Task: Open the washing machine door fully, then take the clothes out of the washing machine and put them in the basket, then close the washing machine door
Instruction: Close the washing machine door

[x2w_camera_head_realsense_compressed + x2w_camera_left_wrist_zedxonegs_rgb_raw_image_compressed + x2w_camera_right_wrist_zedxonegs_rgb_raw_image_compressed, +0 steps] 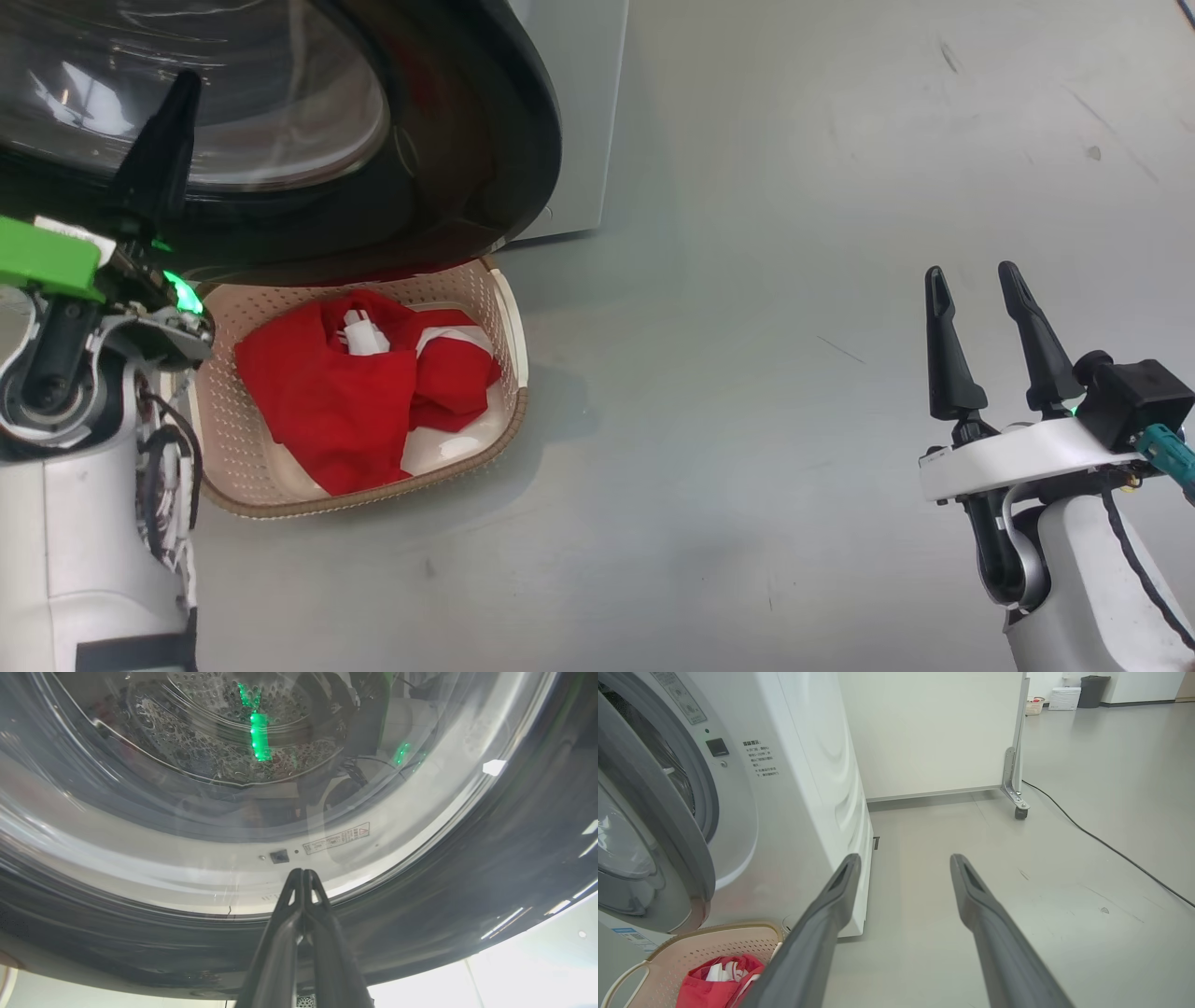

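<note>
The left claw (302,875), pressed together and empty, points at the lower glass edge of the door (467,140), which stands ajar over the basket (510,341). Red clothes (355,401) lie in the basket, on the floor (794,392) before the washing machine (794,812). The right claw (972,275) hangs spread, empty.

We record several lines of small dark Chinese print (760,758) on the front of the big white boxy washing machine (808,826); the characters are too small for us to read. Above them, a pale label (678,696) is illegible. Through the glass of the round glossy black door (514,858) we note a greyish sticker (336,838) bearing a red warning triangle, its wording unreadable.
</note>
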`<state>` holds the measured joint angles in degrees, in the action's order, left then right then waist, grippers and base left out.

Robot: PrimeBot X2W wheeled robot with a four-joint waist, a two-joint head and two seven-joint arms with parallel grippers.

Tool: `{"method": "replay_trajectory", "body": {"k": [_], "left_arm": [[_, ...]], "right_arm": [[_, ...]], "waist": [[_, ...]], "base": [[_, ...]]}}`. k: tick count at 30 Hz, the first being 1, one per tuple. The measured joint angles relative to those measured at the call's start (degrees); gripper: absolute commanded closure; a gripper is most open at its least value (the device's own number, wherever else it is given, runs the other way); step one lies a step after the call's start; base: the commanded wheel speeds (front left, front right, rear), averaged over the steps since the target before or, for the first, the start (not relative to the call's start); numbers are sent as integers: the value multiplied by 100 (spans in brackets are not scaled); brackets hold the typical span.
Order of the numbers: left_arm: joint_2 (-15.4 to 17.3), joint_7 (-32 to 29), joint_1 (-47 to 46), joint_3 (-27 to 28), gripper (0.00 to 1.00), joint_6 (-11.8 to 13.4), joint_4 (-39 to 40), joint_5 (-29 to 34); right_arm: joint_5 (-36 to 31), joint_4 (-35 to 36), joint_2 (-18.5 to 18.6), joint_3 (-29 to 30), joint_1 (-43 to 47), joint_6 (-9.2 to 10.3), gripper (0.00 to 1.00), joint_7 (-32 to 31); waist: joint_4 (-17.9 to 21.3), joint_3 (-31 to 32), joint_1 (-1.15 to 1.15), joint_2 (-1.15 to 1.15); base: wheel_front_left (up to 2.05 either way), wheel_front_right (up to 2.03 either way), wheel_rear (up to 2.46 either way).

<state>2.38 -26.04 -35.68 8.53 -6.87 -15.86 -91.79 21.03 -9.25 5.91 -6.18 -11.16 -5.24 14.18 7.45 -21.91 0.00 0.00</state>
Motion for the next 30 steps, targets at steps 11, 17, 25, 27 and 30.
{"method": "replay_trajectory", "body": {"k": [11,17,25,27,30], "left_arm": [[-78,225,852,74,100,-1,532,-291],[-89,347,1417,42,100,-1,856,-282],[-90,694,1885,-153,0,-1,1324,115],[-90,793,1980,-220,0,-1,1426,233],[-90,1060,2111,-305,0,-1,1580,713]], "right_arm": [[-71,-56,44,21,95,0,0,1],[-112,-64,59,23,153,0,0,1],[-155,-59,98,71,313,9,0,1],[-189,-57,99,71,331,9,0,1],[-207,-56,103,69,346,10,0,1]], "waist": [[-335,310,0,0],[-500,460,0,0],[-716,622,0,0],[-764,661,0,0],[-823,724,0,0]], "base": [[0,0,0],[0,0,0],[0,0,0],[0,0,0],[0,0,0]]}}
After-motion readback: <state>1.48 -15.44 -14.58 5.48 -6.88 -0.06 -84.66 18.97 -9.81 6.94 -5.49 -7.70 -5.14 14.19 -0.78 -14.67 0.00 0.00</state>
